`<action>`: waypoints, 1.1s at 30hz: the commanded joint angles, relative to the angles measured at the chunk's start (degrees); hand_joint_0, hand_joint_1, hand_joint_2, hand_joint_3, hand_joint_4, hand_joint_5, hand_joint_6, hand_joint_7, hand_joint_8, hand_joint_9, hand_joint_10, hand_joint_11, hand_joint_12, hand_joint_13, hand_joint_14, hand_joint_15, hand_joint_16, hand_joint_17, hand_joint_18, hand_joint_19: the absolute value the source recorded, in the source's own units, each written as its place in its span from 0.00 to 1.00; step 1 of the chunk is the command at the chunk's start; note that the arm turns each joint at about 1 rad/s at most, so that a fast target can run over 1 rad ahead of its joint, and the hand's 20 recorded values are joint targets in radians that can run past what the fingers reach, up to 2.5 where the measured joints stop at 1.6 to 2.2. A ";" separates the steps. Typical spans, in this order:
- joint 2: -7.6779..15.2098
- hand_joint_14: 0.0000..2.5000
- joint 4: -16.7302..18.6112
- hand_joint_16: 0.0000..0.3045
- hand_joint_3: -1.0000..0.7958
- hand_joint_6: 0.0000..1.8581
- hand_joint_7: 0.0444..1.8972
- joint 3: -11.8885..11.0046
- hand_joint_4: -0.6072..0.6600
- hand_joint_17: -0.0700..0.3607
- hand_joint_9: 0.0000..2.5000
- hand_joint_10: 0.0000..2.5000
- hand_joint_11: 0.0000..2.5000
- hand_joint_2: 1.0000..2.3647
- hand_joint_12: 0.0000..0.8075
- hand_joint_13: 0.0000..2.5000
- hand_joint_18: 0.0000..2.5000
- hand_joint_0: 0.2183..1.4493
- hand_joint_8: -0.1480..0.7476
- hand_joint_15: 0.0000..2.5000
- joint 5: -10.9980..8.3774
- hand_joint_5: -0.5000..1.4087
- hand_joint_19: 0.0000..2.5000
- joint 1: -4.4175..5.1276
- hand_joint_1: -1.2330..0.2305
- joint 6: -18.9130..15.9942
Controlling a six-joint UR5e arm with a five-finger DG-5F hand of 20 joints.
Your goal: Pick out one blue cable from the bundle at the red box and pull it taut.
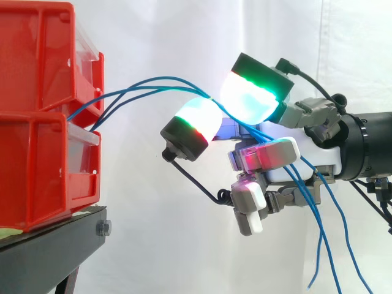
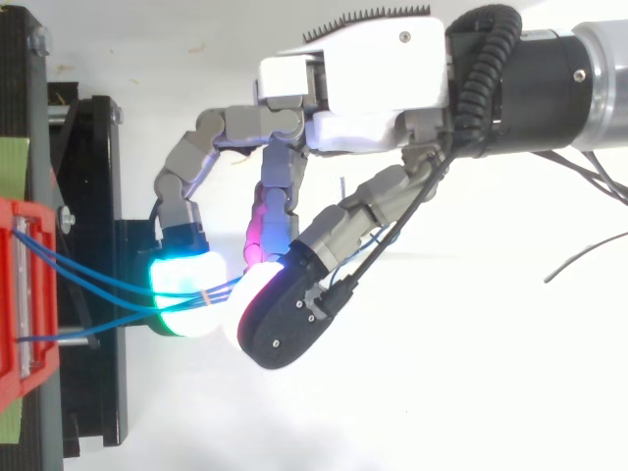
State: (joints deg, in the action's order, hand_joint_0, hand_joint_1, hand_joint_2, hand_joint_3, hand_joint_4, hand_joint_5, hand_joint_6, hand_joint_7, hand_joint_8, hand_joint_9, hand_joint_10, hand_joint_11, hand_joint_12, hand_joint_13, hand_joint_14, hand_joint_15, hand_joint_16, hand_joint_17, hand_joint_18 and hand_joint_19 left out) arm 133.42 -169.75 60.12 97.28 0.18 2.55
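Three blue cables (image 1: 147,86) leave two stacked red bins (image 1: 37,165) (on one black stand (image 1: 55,239)), pinched together by the hand (image 2: 373,78).

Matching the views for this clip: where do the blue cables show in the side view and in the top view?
Side view: cables arc from the bins at left to the fingers mid-frame, then hang down at lower right.
Top view: cables run from the bins at the left edge rightwards to the fingers.
Shared landmark: the glowing fingers pinching the cables.
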 commanded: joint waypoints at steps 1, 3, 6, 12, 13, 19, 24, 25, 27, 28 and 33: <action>0.00 0.01 0.13 0.11 0.28 0.53 0.40 0.00 0.30 0.34 0.57 0.01 0.31 0.00 0.38 0.46 0.38 0.44 0.44 0.18 0.02 0.22 0.21 0.00 0.23 0.00; 0.00 0.01 0.13 0.11 0.28 0.53 0.39 0.00 0.29 0.34 0.57 0.01 0.31 0.00 0.38 0.46 0.38 0.43 0.43 0.19 0.10 0.22 0.21 0.00 0.23 0.00; 0.00 0.01 0.13 0.11 0.28 0.53 0.38 0.00 0.30 0.34 0.57 0.01 0.31 0.00 0.37 0.46 0.37 0.40 0.43 0.19 0.28 0.22 0.21 0.00 0.22 0.00; 0.00 0.01 0.13 0.12 0.28 0.51 0.36 0.00 0.39 0.36 0.59 0.01 0.31 0.00 0.40 0.46 0.38 0.26 0.44 0.19 0.28 0.23 0.22 0.00 0.23 0.00; 0.00 0.01 0.13 0.13 0.28 0.51 0.35 0.00 0.41 0.36 0.60 0.01 0.31 0.00 0.41 0.47 0.38 0.24 0.45 0.19 0.28 0.23 0.22 0.00 0.24 0.00; 0.00 0.01 0.13 0.14 0.28 0.49 0.38 0.00 0.44 0.38 0.60 0.01 0.30 0.00 0.43 0.47 0.39 0.21 0.46 0.18 0.28 0.23 0.21 0.00 0.42 0.00; 0.00 0.01 0.13 0.12 0.28 0.48 0.39 0.00 0.40 0.36 0.59 0.01 0.30 0.00 0.41 0.46 0.37 0.27 0.44 0.19 0.28 0.23 0.23 0.00 0.47 0.00; 0.00 0.01 0.13 0.12 0.28 0.48 0.39 0.00 0.40 0.36 0.59 0.01 0.30 0.00 0.41 0.46 0.37 0.28 0.44 0.19 0.28 0.23 0.23 -0.09 0.46 0.00; 0.08 0.01 0.13 0.12 0.30 0.49 0.40 0.00 0.40 0.36 0.59 0.01 0.30 0.00 0.41 0.46 0.37 0.29 0.44 0.19 0.28 0.23 0.24 0.00 0.43 0.00; 0.08 0.01 0.13 0.12 0.32 0.49 0.41 0.00 0.40 0.36 0.60 0.01 0.30 0.01 0.41 0.46 0.37 0.30 0.45 0.19 0.28 0.23 0.24 0.00 0.41 0.00; 0.00 0.01 0.13 0.12 0.38 0.49 0.43 0.00 0.41 0.36 0.59 0.01 0.31 0.01 0.41 0.47 0.37 0.31 0.45 0.19 0.54 0.23 0.23 0.00 0.33 0.00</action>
State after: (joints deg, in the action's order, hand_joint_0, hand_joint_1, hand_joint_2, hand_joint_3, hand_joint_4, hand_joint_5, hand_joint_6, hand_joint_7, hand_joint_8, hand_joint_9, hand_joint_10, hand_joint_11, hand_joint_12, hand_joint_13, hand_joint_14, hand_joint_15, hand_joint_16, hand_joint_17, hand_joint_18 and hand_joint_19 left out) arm 133.43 -169.63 60.11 97.74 0.15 2.55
